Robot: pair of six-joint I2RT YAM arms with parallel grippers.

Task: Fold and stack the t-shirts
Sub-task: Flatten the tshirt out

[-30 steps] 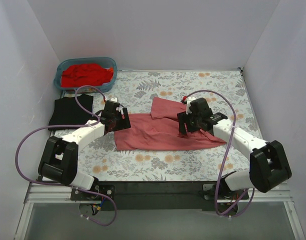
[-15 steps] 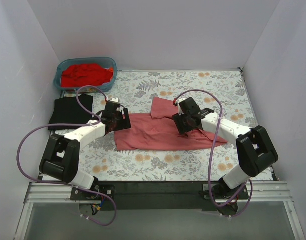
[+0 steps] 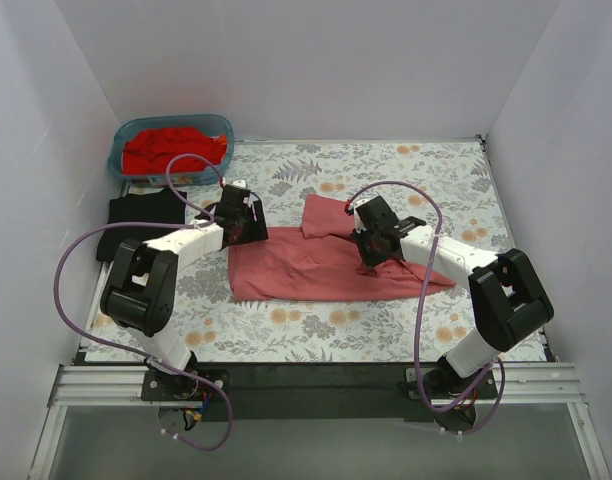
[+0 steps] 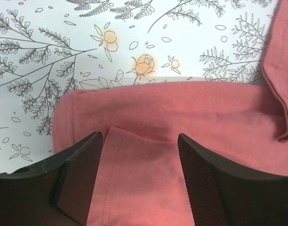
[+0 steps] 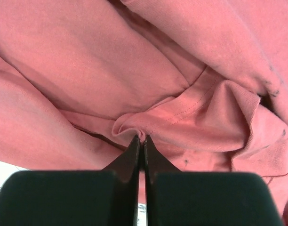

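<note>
A floral table cover (image 3: 406, 170), white with grey leaf sprays and small orange blossoms, spreads beneath and around the left gripper (image 3: 256, 230) and the right gripper (image 3: 368, 258). One orange rose (image 4: 143, 66) is printed just beyond the left gripper's fingertips. A blue plastic tub (image 3: 117, 160) sits well beyond the left gripper, off to its left. Plain white walls (image 3: 336, 60) rise beyond both grippers.

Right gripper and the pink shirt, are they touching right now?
Touching. The right wrist view shows the right gripper shut on a small raised fold of the pink shirt, with the cloth pinched right at its tips.
</note>
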